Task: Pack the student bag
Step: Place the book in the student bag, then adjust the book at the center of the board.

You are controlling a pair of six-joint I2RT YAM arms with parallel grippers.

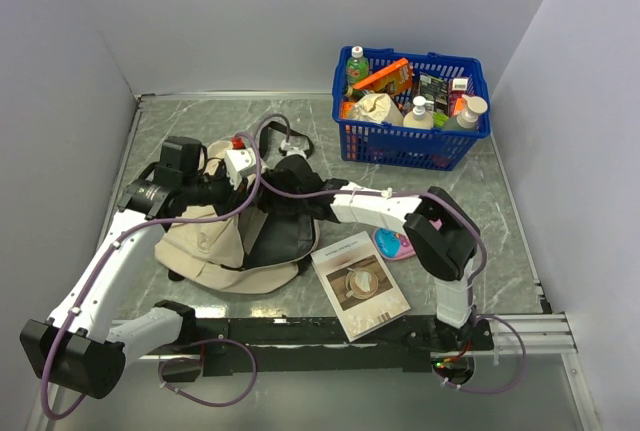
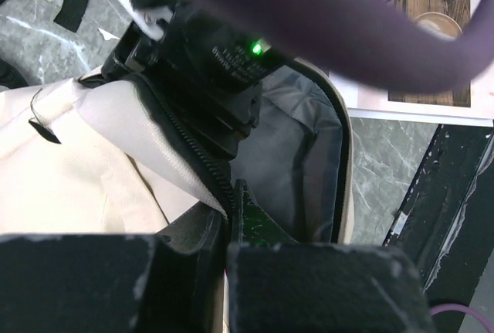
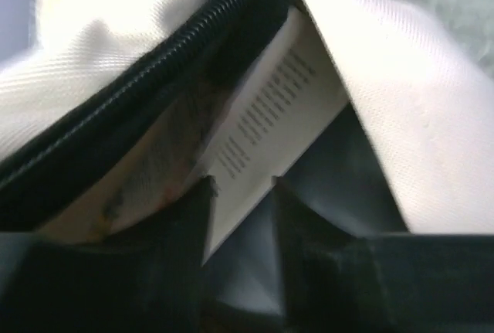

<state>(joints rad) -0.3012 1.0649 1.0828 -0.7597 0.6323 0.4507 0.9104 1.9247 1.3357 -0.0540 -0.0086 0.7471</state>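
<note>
The beige student bag [image 1: 210, 246] lies open on the table, its dark lining facing right. My left gripper [image 1: 240, 194] is shut on the bag's black zipper edge [image 2: 202, 164] and holds the opening up; the jaws [image 2: 228, 194] pinch the trim. My right gripper [image 1: 288, 194] reaches into the bag's mouth. In the right wrist view its fingers [image 3: 241, 186] stand apart inside the bag [image 3: 401, 117], with a white printed card or box [image 3: 266, 109] lying just beyond the tips against the lining.
A book with a coffee-cup cover [image 1: 358, 284] lies on the table right of the bag. A pink pencil case [image 1: 393, 244] sits under the right arm. A blue basket [image 1: 372, 141] full of items stands at the back right. A black strap lies behind the bag.
</note>
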